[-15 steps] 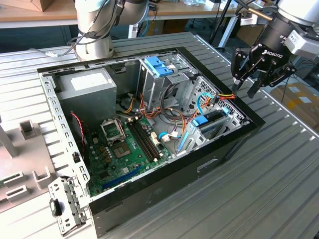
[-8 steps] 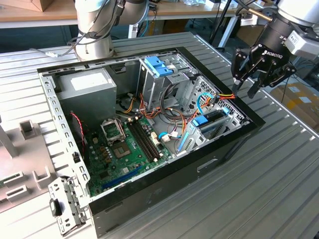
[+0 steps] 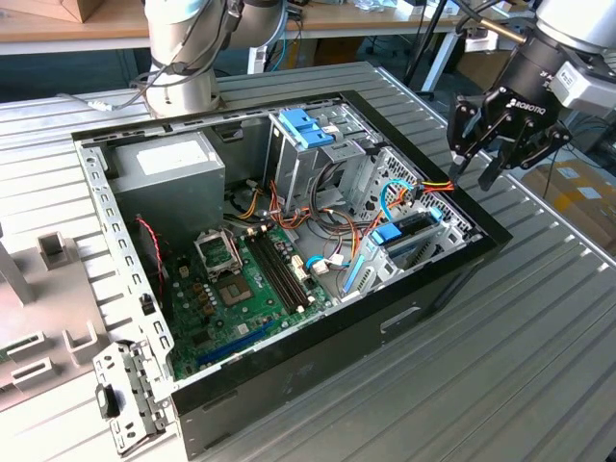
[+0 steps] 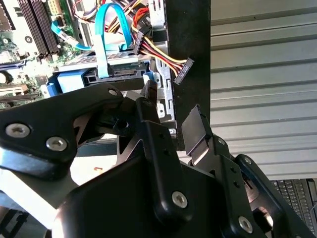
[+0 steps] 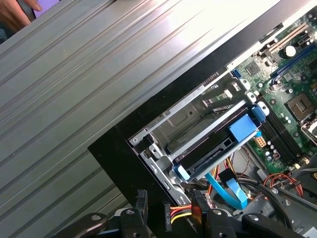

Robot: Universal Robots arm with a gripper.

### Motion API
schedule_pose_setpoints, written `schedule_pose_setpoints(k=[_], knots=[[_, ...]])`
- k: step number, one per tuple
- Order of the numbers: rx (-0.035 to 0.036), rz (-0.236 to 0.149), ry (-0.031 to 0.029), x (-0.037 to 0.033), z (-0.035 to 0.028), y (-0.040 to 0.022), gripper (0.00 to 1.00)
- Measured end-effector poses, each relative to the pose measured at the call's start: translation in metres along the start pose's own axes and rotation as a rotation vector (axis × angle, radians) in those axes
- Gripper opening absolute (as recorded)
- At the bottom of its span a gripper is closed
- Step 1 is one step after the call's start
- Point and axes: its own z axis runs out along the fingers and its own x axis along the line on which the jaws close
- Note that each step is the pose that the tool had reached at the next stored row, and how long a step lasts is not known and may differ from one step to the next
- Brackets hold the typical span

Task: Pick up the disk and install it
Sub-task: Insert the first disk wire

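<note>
The open computer case lies on its side on the ribbed metal table. The disk shows as a dark flat slab lying in the drive bay at the case's front corner, under a blue latch; in the exterior view the disk sits low at the case's right end. My gripper hangs above the case's edge on the exterior view's right, apart from the disk. It is open and holds nothing. In both wrist views the gripper is over the case rim, close to a loose power plug.
A grey power-supply box fills the case's far left corner and the motherboard covers its floor. Cables cross the middle. A second blue latch tops the far bay. A metal bracket lies outside. A person's hand is at the table's edge.
</note>
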Motion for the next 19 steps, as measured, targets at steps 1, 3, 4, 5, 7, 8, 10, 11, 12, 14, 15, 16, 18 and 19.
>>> schedule_pose_setpoints(k=[1,3,4,5,7,8,10,11,12,14,15,16,18,19], knots=[[0.0,0.0,0.0,0.0002,0.0003,-0.0002,0.48],[0.0,0.0,0.0,0.0007,0.001,-0.0006,0.48],[0.0001,0.0,0.0,0.0009,0.0015,-0.0008,0.48],[0.0001,0.0,0.0,0.001,0.0019,-0.0009,0.48],[0.0,0.0,0.0,0.0013,0.0033,-0.0012,0.48],[0.0001,0.0,0.0,0.0015,0.0042,-0.0013,0.48],[0.0,0.0,0.0,0.0016,0.0051,-0.0014,0.48],[0.0,0.0,0.0001,0.0017,0.0055,-0.0015,0.48],[0.0,0.0,0.0001,0.0018,0.0058,-0.0015,0.48],[0.0,0.0,0.0001,0.0019,0.0065,-0.0017,0.48],[0.0,0.0,0.0,0.002,0.0069,-0.0017,0.48],[0.0,0.0,0.0,0.0021,0.0072,-0.0018,0.48],[0.0001,0.0,0.0,0.0023,0.0084,-0.002,0.48],[0.0,0.0,0.0,0.0023,0.0088,-0.002,0.48]])
